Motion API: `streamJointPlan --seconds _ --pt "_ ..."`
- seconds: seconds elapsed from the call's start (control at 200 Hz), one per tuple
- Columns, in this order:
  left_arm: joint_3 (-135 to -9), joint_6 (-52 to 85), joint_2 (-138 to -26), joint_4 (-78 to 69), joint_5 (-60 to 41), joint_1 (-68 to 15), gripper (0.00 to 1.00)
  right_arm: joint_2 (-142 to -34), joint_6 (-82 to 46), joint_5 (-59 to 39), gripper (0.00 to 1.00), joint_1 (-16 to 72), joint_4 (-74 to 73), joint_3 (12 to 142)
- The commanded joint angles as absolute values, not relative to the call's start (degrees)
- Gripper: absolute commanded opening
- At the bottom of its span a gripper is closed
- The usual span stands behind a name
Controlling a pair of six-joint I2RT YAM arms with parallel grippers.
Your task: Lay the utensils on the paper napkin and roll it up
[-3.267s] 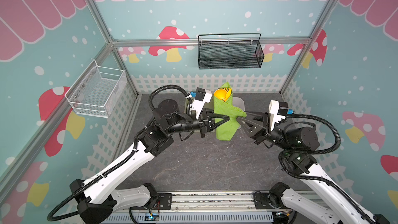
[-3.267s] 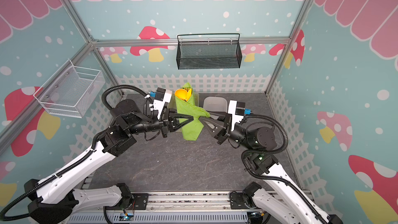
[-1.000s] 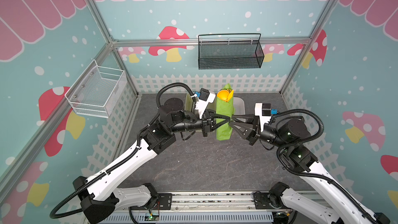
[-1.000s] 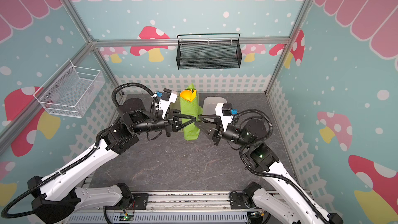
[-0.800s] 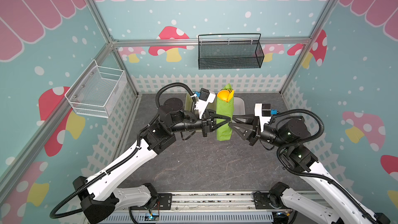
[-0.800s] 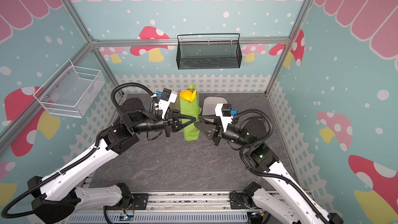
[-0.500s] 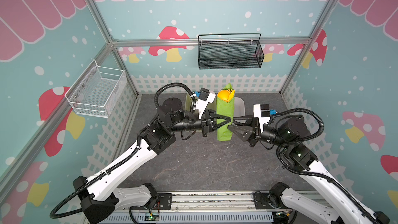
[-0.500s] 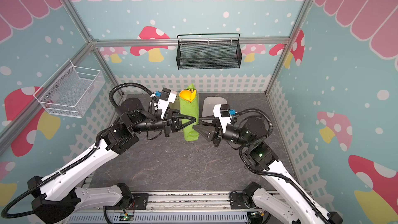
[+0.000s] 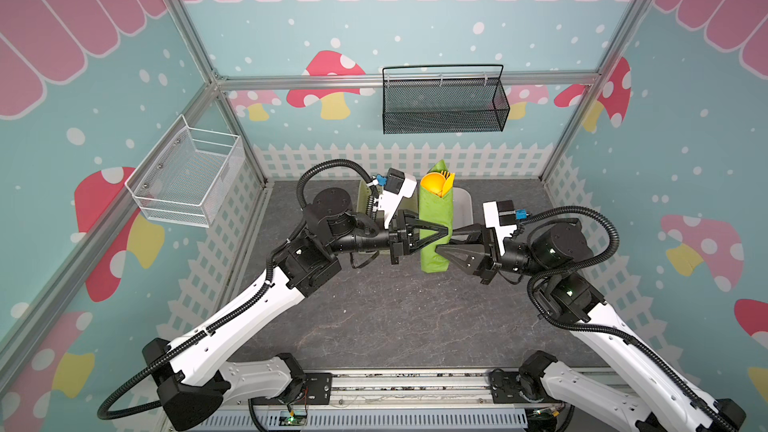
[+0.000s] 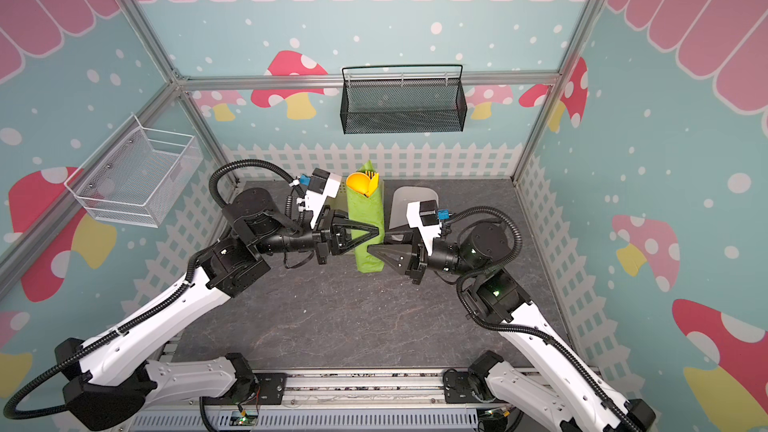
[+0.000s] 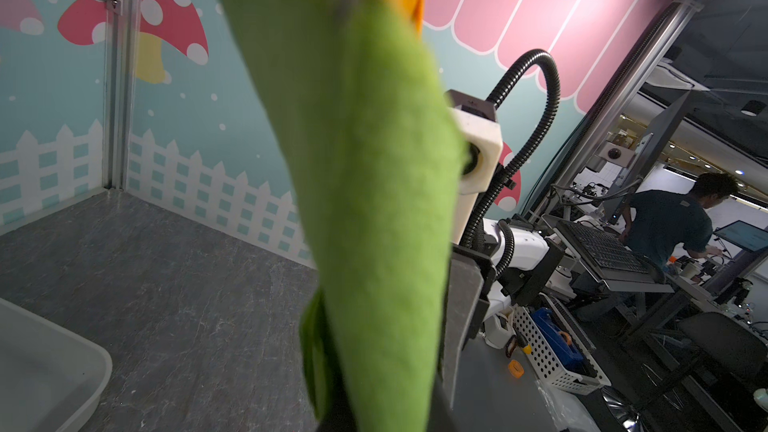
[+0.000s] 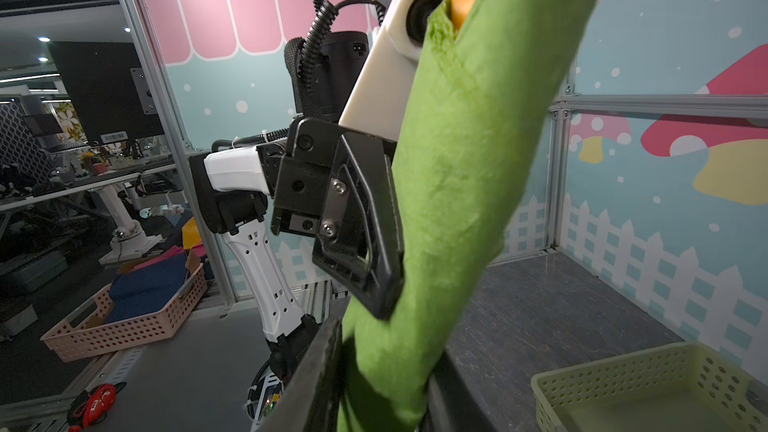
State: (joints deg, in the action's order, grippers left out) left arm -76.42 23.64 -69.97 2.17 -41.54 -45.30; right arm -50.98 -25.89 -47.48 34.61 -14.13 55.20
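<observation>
The green paper napkin (image 9: 434, 218) is rolled into a tube and hangs upright in the air above the back of the table. The orange utensils (image 9: 434, 185) poke out of its upper end: a spoon bowl and fork tines show, the rest is wrapped inside. My left gripper (image 9: 441, 232) is shut on the roll's middle from the left. My right gripper (image 9: 446, 241) comes from the right, its fingers closing on the roll just below. In the right wrist view the roll (image 12: 457, 184) passes between my right gripper (image 12: 382, 401) with both fingers against it.
A white dish (image 9: 464, 211) lies on the table behind the roll. A pale yellow-green perforated basket (image 12: 644, 384) sits behind the left arm. A black mesh basket (image 9: 444, 105) hangs on the back wall and a white wire basket (image 9: 187, 176) on the left wall.
The napkin flap that stuck out to the right is now wrapped round. My right gripper has moved a little left and down and its fingers are closing on the roll. My left gripper keeps its grip.
</observation>
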Motion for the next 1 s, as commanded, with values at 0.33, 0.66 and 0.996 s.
streamJointPlan --seconds 0.33,0.66,0.996 --pt "-78.22 22.87 -72.5 2.42 -42.34 -46.49 0.0 -51.64 -28.56 -52.32 0.22 34.84 -21.54 55.82" --pt "-77.29 21.92 -70.13 2.83 -39.89 -46.51 0.02 -50.8 -28.48 -50.77 0.07 34.87 -21.31 55.21" --pt "-75.46 18.6 -64.21 7.13 -34.01 -46.34 0.39 -49.4 -27.25 -48.33 0.0 34.87 -20.0 54.49"
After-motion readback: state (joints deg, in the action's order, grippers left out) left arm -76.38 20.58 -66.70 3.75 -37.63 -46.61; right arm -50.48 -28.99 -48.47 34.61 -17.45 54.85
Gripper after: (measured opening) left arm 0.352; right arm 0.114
